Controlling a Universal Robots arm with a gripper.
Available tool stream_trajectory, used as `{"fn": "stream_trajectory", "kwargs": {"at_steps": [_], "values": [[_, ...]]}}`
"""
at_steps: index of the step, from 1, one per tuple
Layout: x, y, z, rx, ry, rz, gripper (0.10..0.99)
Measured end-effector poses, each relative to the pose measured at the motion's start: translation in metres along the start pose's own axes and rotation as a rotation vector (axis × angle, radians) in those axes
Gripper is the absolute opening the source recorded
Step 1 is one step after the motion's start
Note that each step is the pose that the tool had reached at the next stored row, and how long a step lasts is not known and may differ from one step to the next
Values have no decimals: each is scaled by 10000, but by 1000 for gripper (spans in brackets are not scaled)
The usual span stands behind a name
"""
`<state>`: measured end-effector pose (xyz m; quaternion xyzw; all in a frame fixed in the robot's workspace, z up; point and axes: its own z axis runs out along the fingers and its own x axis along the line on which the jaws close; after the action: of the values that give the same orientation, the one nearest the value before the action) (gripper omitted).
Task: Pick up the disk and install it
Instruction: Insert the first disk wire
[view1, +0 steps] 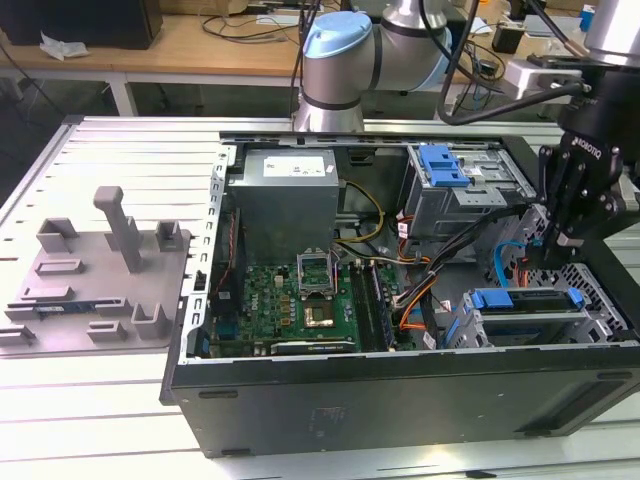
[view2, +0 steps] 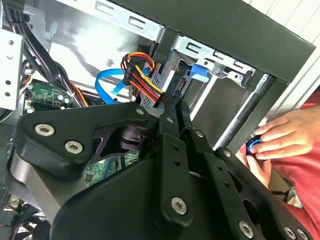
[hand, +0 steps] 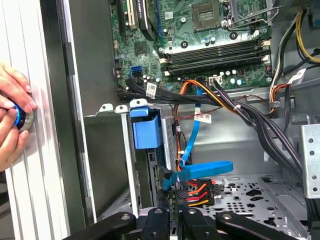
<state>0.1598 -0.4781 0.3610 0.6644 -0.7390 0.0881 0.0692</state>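
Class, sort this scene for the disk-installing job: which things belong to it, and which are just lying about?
Belong to the job: disk, sitting in the lower drive bay; claw close by.
Just lying about: grey fixture tray; power supply; motherboard; person's hand.

The silver-grey tubular robot arm (view1: 330, 95) is wearing a pale blue round joint cap (view1: 338, 38); black cables (view1: 510, 98) are trailing beside its matte black gripper (view1: 560, 240), which is showing silver screw heads (view2: 44, 129).
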Motion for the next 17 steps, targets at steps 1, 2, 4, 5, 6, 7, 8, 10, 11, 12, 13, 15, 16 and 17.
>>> {"fn": "stream_trajectory", "kwargs": {"at_steps": [1,2,4,5,6,7,8,10,11,12,13,15,16,17], "values": [[9,2,2,13,-21,-68,165],[19,2,4,17,-34,-91,165],[43,0,10,19,-87,-122,165],[54,-1,12,18,-123,-132,165],[65,-1,15,16,-162,-142,165],[77,-2,17,14,-203,-153,165],[89,-3,20,11,-279,-168,165],[107,-5,24,2,-423,-194,165],[115,-6,26,-2,-500,-210,165],[125,-7,29,-7,-603,-234,165],[132,-7,30,-9,-656,-246,165],[147,-9,33,-16,-787,-270,165],[154,-10,35,-21,-871,-285,165],[159,-10,36,-26,-939,-295,165]]}}
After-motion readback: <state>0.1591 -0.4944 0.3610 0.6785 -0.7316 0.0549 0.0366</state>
